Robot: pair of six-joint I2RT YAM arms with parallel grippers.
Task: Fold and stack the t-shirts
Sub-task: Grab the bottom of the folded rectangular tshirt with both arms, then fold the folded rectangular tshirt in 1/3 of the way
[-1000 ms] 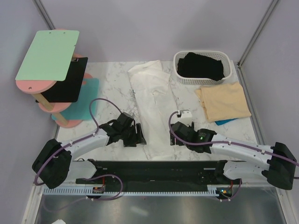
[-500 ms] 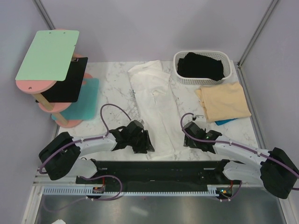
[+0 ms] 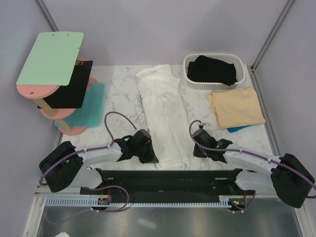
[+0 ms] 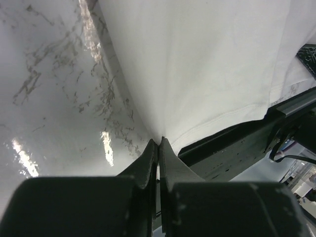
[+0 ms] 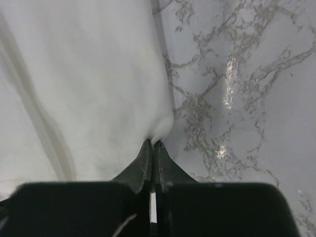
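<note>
A long white t-shirt (image 3: 163,113) lies folded lengthwise down the middle of the marble table. My left gripper (image 3: 150,157) is shut on its near left hem corner (image 4: 163,133). My right gripper (image 3: 193,150) is shut on its near right edge (image 5: 160,129), pinching a small fold of cloth. A tan t-shirt (image 3: 236,107) lies folded at the right. A black t-shirt (image 3: 214,69) sits in the white basket (image 3: 238,81).
A pink stand (image 3: 44,91) with green, black and teal boards fills the left side. A blue item (image 3: 238,129) peeks from under the tan shirt. The black rail (image 3: 163,180) of the arm bases runs along the near edge.
Both grippers moved toward the near end of the white t-shirt and closed on its two edges; they were open before.
</note>
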